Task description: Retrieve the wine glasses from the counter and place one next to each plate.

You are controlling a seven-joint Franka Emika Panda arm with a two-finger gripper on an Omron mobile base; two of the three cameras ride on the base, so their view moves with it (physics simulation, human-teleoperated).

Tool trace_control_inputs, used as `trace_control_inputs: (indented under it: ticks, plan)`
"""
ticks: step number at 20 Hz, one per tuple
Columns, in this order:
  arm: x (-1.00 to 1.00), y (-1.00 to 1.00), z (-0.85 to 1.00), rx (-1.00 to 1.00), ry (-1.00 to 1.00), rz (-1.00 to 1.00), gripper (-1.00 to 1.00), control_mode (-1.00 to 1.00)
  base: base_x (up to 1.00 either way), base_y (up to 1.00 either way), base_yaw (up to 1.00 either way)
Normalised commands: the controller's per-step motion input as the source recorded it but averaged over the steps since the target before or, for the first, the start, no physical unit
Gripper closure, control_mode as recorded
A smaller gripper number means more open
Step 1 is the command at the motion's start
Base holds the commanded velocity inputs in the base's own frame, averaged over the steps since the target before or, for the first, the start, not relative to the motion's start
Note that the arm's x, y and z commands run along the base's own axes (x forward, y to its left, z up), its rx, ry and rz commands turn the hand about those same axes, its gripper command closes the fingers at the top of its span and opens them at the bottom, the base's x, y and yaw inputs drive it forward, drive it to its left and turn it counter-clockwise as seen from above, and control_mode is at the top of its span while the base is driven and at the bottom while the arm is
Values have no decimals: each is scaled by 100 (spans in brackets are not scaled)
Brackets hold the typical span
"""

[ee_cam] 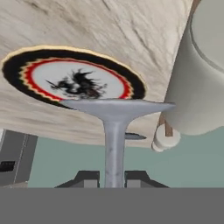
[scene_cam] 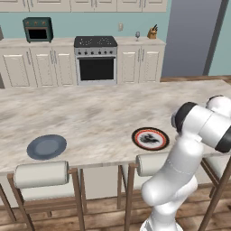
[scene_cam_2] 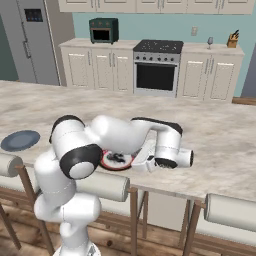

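The gripper [ee_cam: 114,177] is clamped on the thin stem of a wine glass [ee_cam: 115,127], whose round foot spreads wide across the middle of the hand view; the two dark fingertips [ee_cam: 86,178] sit tight against the stem at 6 o'clock. Past the foot lies the patterned plate [ee_cam: 74,83], black-rimmed with a red ring and a dark figure at its centre, resting on the marbled bar top [ee_cam: 131,30] close to that top's near edge. At 3 o'clock in this view a cushioned stool back [ee_cam: 197,78] crowds in, so room on that side is tight. From the right base view the arm folds low over the bar edge, with the hand [scene_cam_2: 150,161] just beside the same plate [scene_cam_2: 115,160] at its 3 o'clock; bare marble stretches open beyond it toward 12 and 2 o'clock. The left base view gives what the others lack: the whole patterned plate [scene_cam: 150,138] unobstructed, the slate-blue plate [scene_cam: 46,147] well apart at 9 o'clock near the bar's front edge, and stools tucked under that edge. A second wine glass [scene_cam: 137,35] stands far back on the counter [scene_cam: 149,41] right of the stove [scene_cam: 95,59], near a knife block [scene_cam: 152,32].
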Motion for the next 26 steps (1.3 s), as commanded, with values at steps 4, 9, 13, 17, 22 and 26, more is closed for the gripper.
trace_control_inputs:
  ticks: [4, 9, 13, 17, 22, 26]
  plan:
    - [10, -8, -31, 14, 0, 0, 100, -100, 0, 0, 0]
    - [20, -8, -29, 2, 0, 0, 100, -100, 0, 0, 0]
    - [31, -2, -19, 0, 0, 0, 100, -100, 0, 0, 0]
    - [30, -2, -17, 0, 0, 0, 100, -100, 0, 0, 0]
    - [29, -19, -14, 0, 0, 0, 100, -100, 0, 0, 0]
    - [39, -13, -14, 0, 0, 0, 100, -100, 0, 0, 0]
